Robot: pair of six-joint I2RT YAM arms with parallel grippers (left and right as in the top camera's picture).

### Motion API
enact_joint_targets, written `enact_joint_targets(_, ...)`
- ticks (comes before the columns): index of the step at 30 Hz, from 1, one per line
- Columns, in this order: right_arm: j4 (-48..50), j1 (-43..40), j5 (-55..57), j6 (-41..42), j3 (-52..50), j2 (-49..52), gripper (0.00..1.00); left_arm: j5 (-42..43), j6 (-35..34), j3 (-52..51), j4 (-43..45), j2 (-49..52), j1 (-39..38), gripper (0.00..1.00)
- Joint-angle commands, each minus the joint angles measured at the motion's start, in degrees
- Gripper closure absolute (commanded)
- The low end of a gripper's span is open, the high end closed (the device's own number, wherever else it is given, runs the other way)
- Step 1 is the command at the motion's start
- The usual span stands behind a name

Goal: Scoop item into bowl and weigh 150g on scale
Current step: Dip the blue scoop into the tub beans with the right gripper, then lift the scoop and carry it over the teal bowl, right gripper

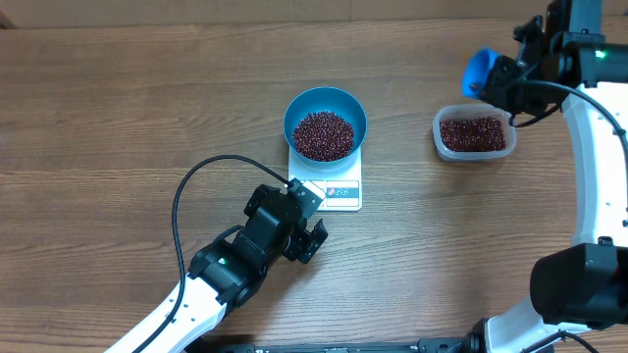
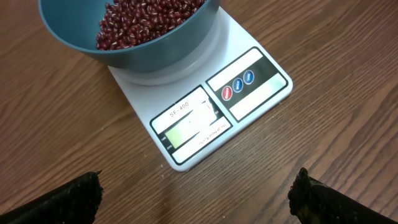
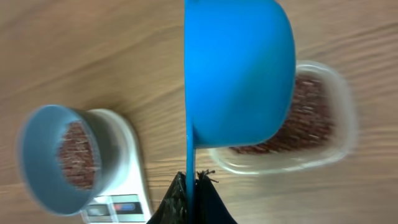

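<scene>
as bowl [image 1: 339, 100] overhangs scale [image 1: 339, 193], left claw [image 2: 198, 193] (spread)

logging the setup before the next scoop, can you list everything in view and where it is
bowl: one, bright blue, on the scale
beans: two lots, dark red-brown, one in the bowl, one in the tub
scale: one, white, mid table
tub: one, clear, on the right arm's side, apart from the scale
scoop: one, blue, raised by the tub
cables: two, black, one looping by each arm
table: one, brown wood
left gripper: black, open, near the scale's display edge
right gripper: black, shut on the scoop's handle
</scene>
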Motion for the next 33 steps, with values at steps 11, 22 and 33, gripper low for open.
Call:
enact_joint_targets(11, -10.5, -0.2, 19.1, -8.1, 1.7, -0.5, 0.96, 0.0, 0.7, -0.4, 0.1, -0.5, 0.2, 0.0)
enact_joint_targets(22, -11.9, 1.9, 21.0, -6.4, 1.7, -0.5, 0.96, 0.0, 0.7, -0.4, 0.0, -0.5, 0.2, 0.0)
enact_joint_targets(33, -12.3, 9.3, 36.5, 2.6, 1.7, -0.5, 0.96, 0.0, 0.7, -0.4, 0.0, -0.5, 0.2, 0.0)
